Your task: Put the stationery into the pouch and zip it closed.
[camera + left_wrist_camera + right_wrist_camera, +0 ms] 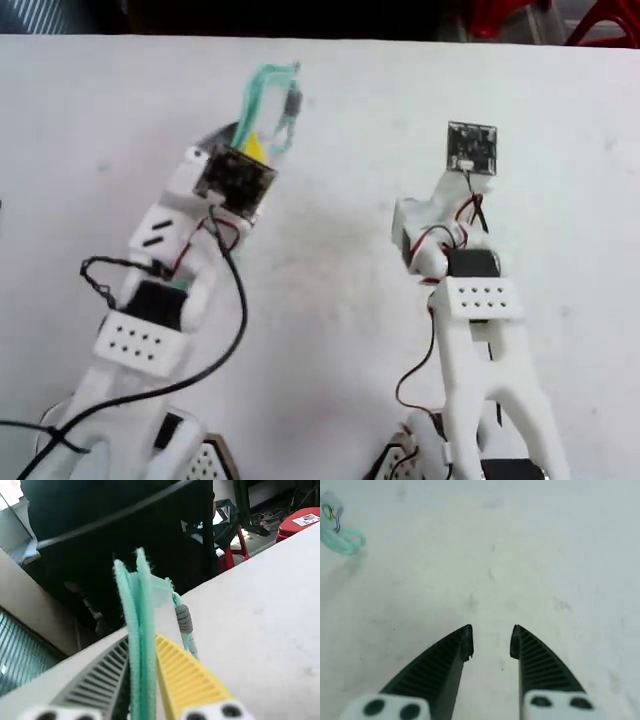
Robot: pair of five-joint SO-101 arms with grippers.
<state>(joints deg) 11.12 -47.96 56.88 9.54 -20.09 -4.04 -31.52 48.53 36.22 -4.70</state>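
From above, the left arm (160, 290) holds a thin green pouch (272, 92) edge-up off the white table (340, 300), with the left gripper (256, 140) clamped on the pouch's near end and the right arm (470, 290) well apart from the pouch to its side. At the left wrist, the pouch (140, 630) is pinched tight between a grey finger (95, 680) and a yellow finger (187, 680), and a grey tab (183, 618) hangs on a cord just beside the pouch. At the right wrist, the right gripper (491, 642) hangs over bare table with its fingers parted and holding nothing, the pouch (340, 535) far off.
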